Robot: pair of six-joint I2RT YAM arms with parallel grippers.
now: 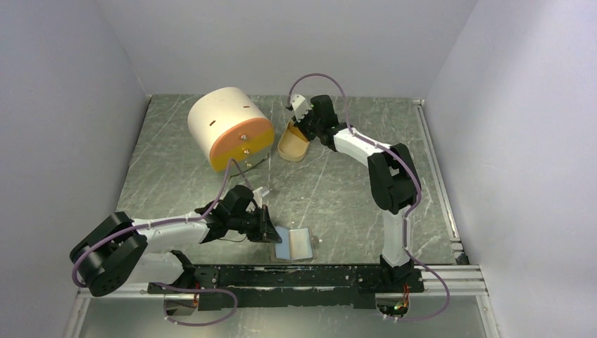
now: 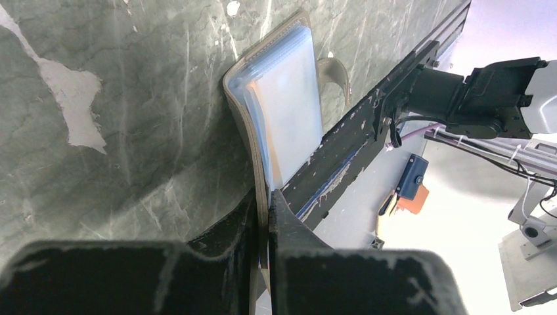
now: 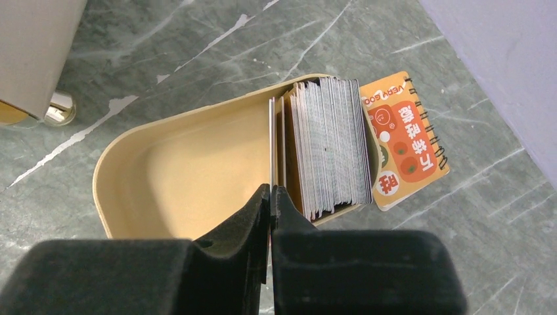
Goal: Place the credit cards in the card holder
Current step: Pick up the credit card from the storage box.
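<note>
right wrist: right pincer [image 3: 270,191] pinches 1 card [image 3: 271,141] in tin [image 3: 100,177]; left pincer [image 2: 265,200] clamps card holder [image 2: 289,108].

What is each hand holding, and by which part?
Left hand pinches the open silver-grey card holder by one cover's edge. Right hand pinches the near edge of one thin card standing in the tan oval tin.

Your card holder [image 1: 301,243] lies open like a book near the front edge of the table [image 1: 338,190], and the credit cards [image 3: 328,147] stand on edge, stacked in the tan tin [image 3: 105,177].
</note>
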